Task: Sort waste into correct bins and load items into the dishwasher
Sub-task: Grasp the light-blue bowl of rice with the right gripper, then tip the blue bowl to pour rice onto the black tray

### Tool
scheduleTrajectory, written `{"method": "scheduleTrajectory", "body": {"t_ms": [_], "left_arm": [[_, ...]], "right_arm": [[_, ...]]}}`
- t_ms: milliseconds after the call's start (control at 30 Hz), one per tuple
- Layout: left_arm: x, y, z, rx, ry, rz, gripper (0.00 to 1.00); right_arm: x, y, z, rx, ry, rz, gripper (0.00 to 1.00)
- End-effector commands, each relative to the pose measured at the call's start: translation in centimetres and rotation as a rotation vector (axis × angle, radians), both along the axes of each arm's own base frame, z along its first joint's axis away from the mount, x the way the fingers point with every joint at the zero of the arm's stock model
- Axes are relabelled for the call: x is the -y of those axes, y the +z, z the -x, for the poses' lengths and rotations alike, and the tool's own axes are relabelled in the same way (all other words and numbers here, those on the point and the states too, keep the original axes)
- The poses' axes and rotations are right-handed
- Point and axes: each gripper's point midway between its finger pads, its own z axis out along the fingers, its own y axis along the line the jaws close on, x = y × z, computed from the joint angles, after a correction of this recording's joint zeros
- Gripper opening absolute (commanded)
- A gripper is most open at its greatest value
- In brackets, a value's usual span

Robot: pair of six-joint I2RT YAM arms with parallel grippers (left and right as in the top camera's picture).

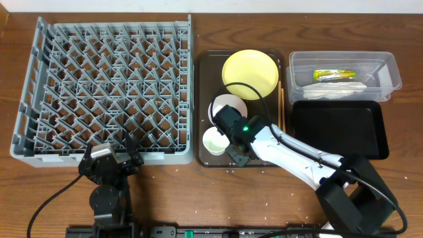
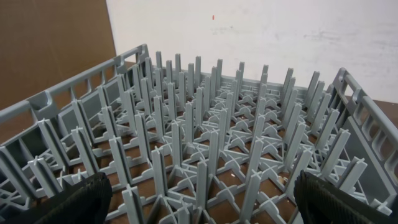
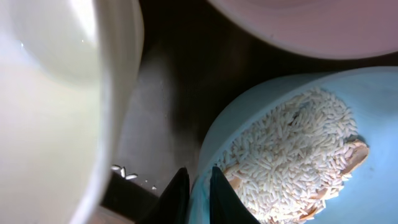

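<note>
while between fingers [image 3: 227, 203], blue dish [image 3: 373, 193] rim

Right arm [image 1: 291, 151] white w/ black joints, green LED [image 1: 245, 128]; left arm [image 1: 106, 173] black.

Jaws pinch the rim of the light blue dish [image 3: 367, 186].

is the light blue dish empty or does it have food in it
Not empty: a heap of whitish rice-like scraps lies inside the light blue dish, seen close up in the right wrist view.
</note>
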Motion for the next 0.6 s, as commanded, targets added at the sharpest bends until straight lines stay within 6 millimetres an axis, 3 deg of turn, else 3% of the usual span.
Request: {"method": "scheduleTrajectory", "body": {"t_ms": [0, 67, 200, 233, 267, 367, 400, 467, 567], "left_arm": [[-0.1, -0.2, 0.0, 0.000, 0.006, -0.004, 0.95], [-0.1, -0.2, 0.0, 0.000, 0.006, -0.004, 0.95], [-0.1, -0.2, 0.0, 0.000, 0.006, -0.004, 0.95], [-0.1, -0.2, 0.0, 0.000, 0.006, -0.004, 0.95], [-0.1, -0.2, 0.0, 0.000, 0.006, -0.004, 0.94], [-0.1, -0.2, 0.0, 0.000, 0.006, -0.004, 0.95], [-0.1, -0.2, 0.0, 0.000, 0.006, -0.004, 0.95], [-0.1, -0.2, 0.0, 0.000, 0.006, -0.004, 0.95], [-0.1, -0.2, 0.0, 0.000, 0.006, -0.004, 0.94]], "right_arm": [[0.3, 0.1, -0.3, 0.022, -0.006, 0.016, 0.01], [0.0, 0.5, 0.4, -0.016, -0.009, -0.002, 0.01], [-1.0, 5.7, -0.5, 0.020, -0.033, -0.135, 0.01], [-0.9, 8.2, -1.2, 0.047, -0.058, -0.214, 0.01], [-0.7, 9.5, -1.5, 0.056, -0.075, -0.264, 0.01], [2.0, 13.0, -2.3, 0.060, -0.168, -0.410, 0.01], [2.5, 13.4, -2.4, 0.055, -0.180, -0.428, 0.01], [5.8, 14.9, -2.9, 0.046, -0.252, -0.504, 0.01], [8.7, 15.7, -3.5, 0.017, -0.295, -0.615, 0.01]]}}
